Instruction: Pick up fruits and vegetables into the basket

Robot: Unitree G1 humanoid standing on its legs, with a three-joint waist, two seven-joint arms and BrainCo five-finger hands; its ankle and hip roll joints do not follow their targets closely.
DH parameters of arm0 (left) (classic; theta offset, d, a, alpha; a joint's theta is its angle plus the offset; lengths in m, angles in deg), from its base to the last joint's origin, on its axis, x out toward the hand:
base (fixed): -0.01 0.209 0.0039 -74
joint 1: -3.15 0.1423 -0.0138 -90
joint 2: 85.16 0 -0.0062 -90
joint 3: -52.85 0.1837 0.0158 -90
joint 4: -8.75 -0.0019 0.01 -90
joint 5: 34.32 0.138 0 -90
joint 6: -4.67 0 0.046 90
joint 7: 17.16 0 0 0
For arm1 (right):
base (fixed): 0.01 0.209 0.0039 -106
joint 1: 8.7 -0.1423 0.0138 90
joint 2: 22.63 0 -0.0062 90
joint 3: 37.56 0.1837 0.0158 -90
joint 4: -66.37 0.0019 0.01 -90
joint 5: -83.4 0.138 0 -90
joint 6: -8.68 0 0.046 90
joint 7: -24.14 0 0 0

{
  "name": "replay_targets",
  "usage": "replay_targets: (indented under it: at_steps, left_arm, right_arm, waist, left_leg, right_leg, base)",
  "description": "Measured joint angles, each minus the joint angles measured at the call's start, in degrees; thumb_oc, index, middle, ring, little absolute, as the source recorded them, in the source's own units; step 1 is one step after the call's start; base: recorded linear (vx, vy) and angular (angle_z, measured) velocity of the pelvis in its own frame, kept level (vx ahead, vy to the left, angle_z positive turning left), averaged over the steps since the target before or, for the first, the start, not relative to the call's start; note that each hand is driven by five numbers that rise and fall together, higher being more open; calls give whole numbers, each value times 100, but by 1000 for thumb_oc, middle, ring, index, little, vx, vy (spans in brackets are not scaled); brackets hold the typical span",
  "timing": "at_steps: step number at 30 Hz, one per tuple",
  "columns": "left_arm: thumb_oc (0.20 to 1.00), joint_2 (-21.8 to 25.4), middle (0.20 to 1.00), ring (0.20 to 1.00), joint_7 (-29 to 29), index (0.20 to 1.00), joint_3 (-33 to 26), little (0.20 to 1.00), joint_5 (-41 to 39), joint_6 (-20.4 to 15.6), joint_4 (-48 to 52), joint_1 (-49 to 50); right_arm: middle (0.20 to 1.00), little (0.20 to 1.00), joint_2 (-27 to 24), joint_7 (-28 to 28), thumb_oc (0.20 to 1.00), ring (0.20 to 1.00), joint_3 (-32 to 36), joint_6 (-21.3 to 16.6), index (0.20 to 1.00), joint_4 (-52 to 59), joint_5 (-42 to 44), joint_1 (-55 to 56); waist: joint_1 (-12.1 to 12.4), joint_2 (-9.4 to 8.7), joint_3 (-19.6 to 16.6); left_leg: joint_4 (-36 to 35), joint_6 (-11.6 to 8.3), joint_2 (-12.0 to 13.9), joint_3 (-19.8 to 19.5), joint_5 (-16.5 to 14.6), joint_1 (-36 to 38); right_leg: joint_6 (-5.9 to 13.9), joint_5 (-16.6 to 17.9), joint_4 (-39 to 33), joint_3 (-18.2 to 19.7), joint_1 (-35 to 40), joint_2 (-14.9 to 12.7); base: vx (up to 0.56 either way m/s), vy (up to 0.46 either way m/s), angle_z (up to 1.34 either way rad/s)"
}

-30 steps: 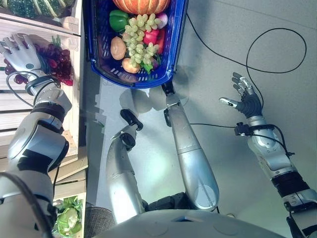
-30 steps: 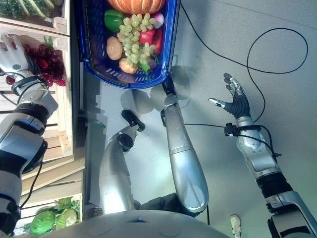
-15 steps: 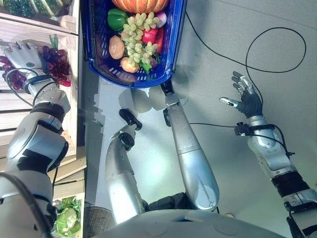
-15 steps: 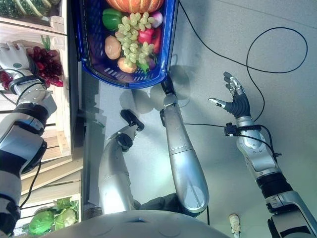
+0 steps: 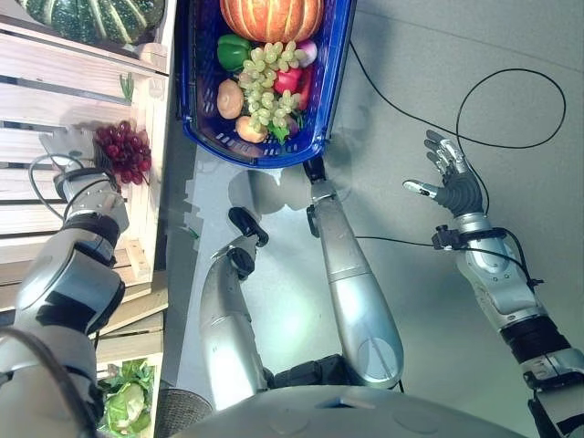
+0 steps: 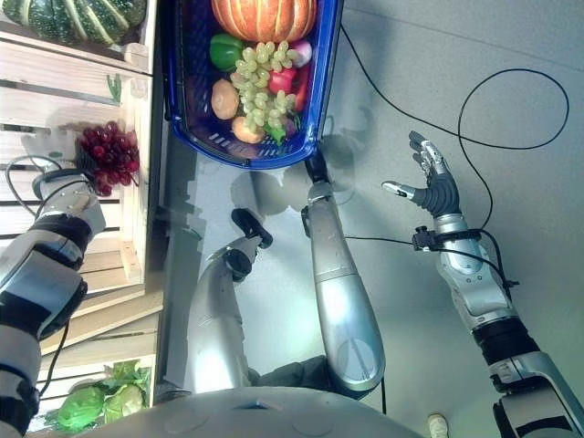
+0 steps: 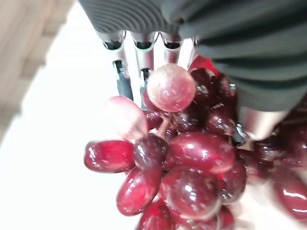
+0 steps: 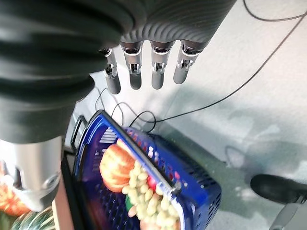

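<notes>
Red grape bunch [image 7: 182,167] (one) in left hand [image 5: 64,151]

Grey floor [image 5: 511,36]: one blue basket [image 5: 201,119], standing beside the wooden shelf unit [image 5: 55,100]. Shelf unit, slatted boards: dark green striped squash [image 5: 91,14] at the far end; leafy green vegetables [image 5: 123,401] at the near end.

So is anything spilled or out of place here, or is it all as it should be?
Nothing looks spilled or damaged. The blue basket sits upright on the floor, heaped with an orange pumpkin, green grapes and other produce. The left hand holds red grapes; the right hand hangs open over bare floor.
</notes>
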Motion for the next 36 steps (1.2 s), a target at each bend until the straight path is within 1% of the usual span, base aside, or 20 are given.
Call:
replay_targets:
  at_steps: [1, 2, 4, 8, 9, 11, 13, 17, 19, 21, 23, 26, 29, 33, 34, 35, 36]
  left_arm:
    - [200, -27, 200, 200, -140, 200, -63, 200, -171, -99, -8, 127]
    - [200, -148, 200, 200, -391, 200, -329, 200, -514, -312, -85, 326]
    - [200, -248, 200, 200, -723, 200, -783, 200, -959, -566, -193, 587]
    - [200, -312, 200, 200, -1440, 200, -1111, 200, -1866, -1024, -221, 1022]
    - [200, -356, 200, 200, -1611, 200, -1218, 200, -2129, -1127, -218, 1156]
    - [200, -412, 200, 200, -1819, 200, -1404, 200, -2482, -1249, -191, 1328]
    - [200, -452, 200, 200, -1947, 200, -1453, 200, -2736, -1333, -156, 1422]
    - [200, -606, 200, 200, -2317, 200, -1769, 200, -3495, -1514, 122, 1950]
    - [200, -701, 200, 200, -2457, 200, -1830, 200, -3891, -1618, 359, 2236]
    - [200, -736, 200, 200, -2646, 200, -1835, 200, -4119, -1697, 592, 2390]
    - [200, -910, 200, 200, -2840, 200, -1833, 200, -4350, -1727, 839, 2502]
    - [200, -1229, 200, 200, -2990, 200, -1835, 200, -4722, -1748, 1267, 2755]
    - [200, -1450, 200, 200, -3151, 200, -1844, 200, -5081, -1834, 1696, 3112]
    - [200, -1564, 200, 200, -3331, 200, -1962, 200, -5449, -1897, 2329, 3517]
    - [200, -1576, 200, 200, -3404, 200, -2007, 200, -5533, -1900, 2586, 3623]
    - [200, -1577, 200, 200, -3420, 200, -2019, 200, -5562, -1907, 2664, 3650]
    - [200, -1577, 200, 200, -3450, 200, -2045, 200, -5652, -1921, 2830, 3718]
  right_arm:
    - [1000, 1000, 8, 8, 1000, 1000, 4, 1, 1000, 1, -11, 6]
    - [1000, 1000, 22, 32, 1000, 1000, 57, 5, 1000, 23, -25, 60]
    - [1000, 1000, 48, 133, 1000, 1000, 176, 61, 1000, 28, -95, 113]
    - [1000, 1000, 56, 370, 1000, 1000, 372, 306, 1000, 132, -126, 234]
    - [1000, 1000, 54, 453, 1000, 1000, 396, 426, 1000, 202, -138, 249]
    - [1000, 1000, 55, 575, 1000, 1000, 431, 585, 1000, 335, -227, 321]
    - [1000, 1000, 55, 653, 1000, 1000, 481, 718, 1000, 456, -230, 406]
    - [1000, 1000, 57, 793, 1000, 1000, 621, 1052, 1000, 646, -283, 521]
    - [1000, 1000, 59, 864, 1000, 1000, 632, 1177, 1000, 786, -351, 603]
    - [1000, 1000, 60, 894, 1000, 1000, 629, 1260, 1000, 924, -355, 632]
    - [1000, 1000, 54, 928, 1000, 1000, 644, 1379, 1000, 1048, -403, 646]
    - [1000, 1000, 58, 966, 1000, 1000, 652, 1631, 1000, 1242, -470, 696]
    - [1000, 1000, 54, 971, 1000, 1000, 703, 1798, 1000, 1457, -526, 747]
    - [1000, 1000, -16, 882, 1000, 1000, 814, 1831, 1000, 1798, -1281, 910]
    - [1000, 1000, -112, 786, 1000, 1000, 828, 1833, 1000, 1929, -1764, 956]
    - [1000, 1000, -167, 745, 1000, 1000, 829, 1838, 1000, 1977, -1890, 969]
    - [1000, 1000, -271, 661, 1000, 1000, 830, 1886, 1000, 2061, -2193, 973]
  waist:
    - [4, 0, 0]
    - [21, 0, 0]
    - [56, 0, 0]
    - [103, -1, 0]
    - [113, -1, 0]
    - [111, -1, 0]
    - [111, -1, 0]
    - [117, 1, -1]
    - [143, 2, -1]
    - [184, 3, -1]
    - [220, 5, -1]
    - [320, 13, 3]
    - [373, 20, 5]
    - [436, 52, 10]
    - [469, 66, 11]
    - [480, 83, 15]
    - [506, 112, 18]
  left_leg:
    - [-29, 0, -11, 0, 0, 72]
    - [-109, 7, -64, -3, 17, 223]
    - [-179, 25, -89, 26, 30, 407]
    - [-306, 52, -174, 21, 41, 789]
    - [-365, 60, -185, 49, 45, 918]
    - [-420, 61, -197, 50, 44, 1099]
    - [-501, 67, -244, 44, 51, 1253]
    - [-742, 56, -263, 89, 69, 1723]
    - [-881, 50, -278, 106, 79, 1975]
    - [-973, 46, -298, 118, 100, 2100]
    - [-1087, 56, -358, 121, 157, 2222]
    - [-1191, 41, -363, 129, 188, 2415]
    - [-1314, 27, -373, 137, 231, 2617]
    - [-1506, 20, -410, 128, 349, 2787]
    - [-1597, 14, -442, 119, 404, 2853]
    - [-1609, 16, -443, 111, 408, 2863]
    - [-1663, 16, -444, 110, 420, 2895]
  right_leg:
    - [2, -1, -23, -4, 70, -4]
    - [25, -18, -33, -11, 200, -50]
    - [38, -23, -94, -12, 379, -79]
    - [83, -53, -175, -35, 755, -127]
    - [94, -56, -243, -36, 881, -140]
    - [130, -73, -321, -52, 1076, -157]
    - [140, -74, -371, -59, 1218, -170]
    - [152, -38, -555, -55, 1655, -167]
    - [160, -36, -653, -71, 1896, -170]
    - [170, -34, -711, -71, 1999, -172]
    - [172, -33, -742, -86, 2081, -183]
    - [172, -32, -811, -98, 2259, -184]
    - [171, -34, -854, -98, 2420, -187]
    - [165, -32, -941, -114, 2545, -189]
    - [165, -32, -946, -115, 2582, -193]
    - [164, -31, -951, -122, 2598, -194]
    - [161, -28, -969, -125, 2628, -195]
  base:
    - [1, 55, 4]
    - [9, 72, 7]
    - [21, 59, 5]
    - [25, 53, 6]
    - [32, 47, -1]
    - [37, 40, -2]
    - [16, 15, 0]
    - [42, 48, -4]
    - [17, 15, -1]
    - [0, 0, 0]
    - [0, 0, 0]
    - [0, 0, 0]
    - [0, 0, 0]
    - [4, -7, 3]
    - [9, -17, 6]
    - [12, -18, 5]
    - [0, 0, 0]
